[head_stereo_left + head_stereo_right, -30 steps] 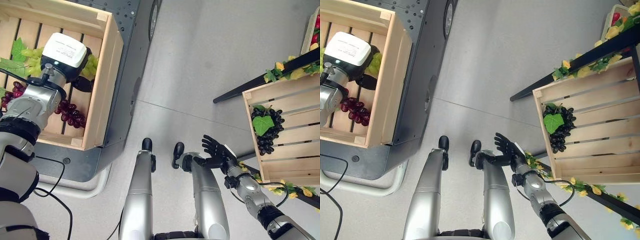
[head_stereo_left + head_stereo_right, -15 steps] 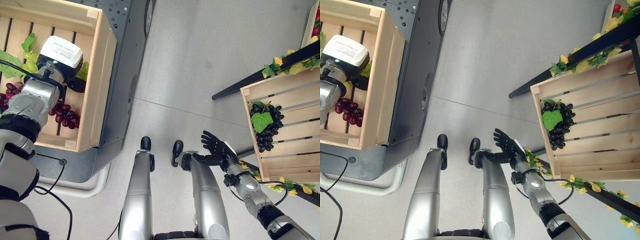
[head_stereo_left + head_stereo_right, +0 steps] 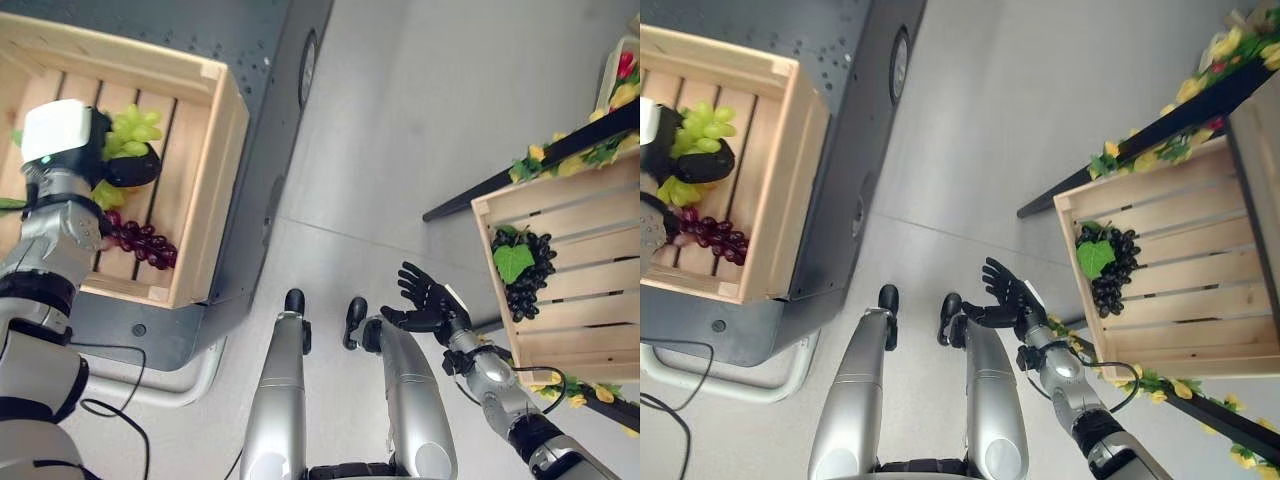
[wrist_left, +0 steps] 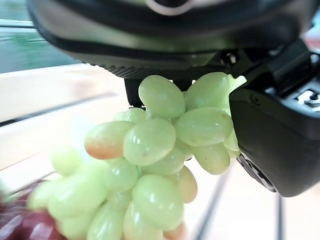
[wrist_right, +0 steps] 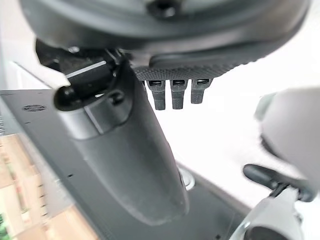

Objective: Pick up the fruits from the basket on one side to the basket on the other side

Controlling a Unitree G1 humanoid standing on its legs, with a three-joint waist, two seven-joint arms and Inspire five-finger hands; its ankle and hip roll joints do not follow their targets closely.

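A wooden crate (image 3: pixel 215 200) on my left holds a bunch of green grapes (image 3: pixel 135 125) and a dark red bunch (image 3: pixel 140 243). My left hand (image 3: pixel 128 168) is inside this crate, shut on the green grapes (image 4: pixel 155 150), which hang between its thumb and fingers. A second wooden crate (image 3: pixel 600 195) on my right holds a bunch of black grapes (image 3: pixel 520 285) with a green leaf. My right hand (image 3: pixel 425 300) hovers open over the floor, left of that crate and apart from it.
The left crate sits on a dark grey platform (image 3: pixel 270 60) with a white base frame. A black shelf bar (image 3: pixel 500 180) with yellow flowers and leaves runs above the right crate. Grey floor lies between the two crates.
The view has shifted. My left hand has drawn towards the crate's left part with the green grapes in its grasp. The right hand has stayed open in place.
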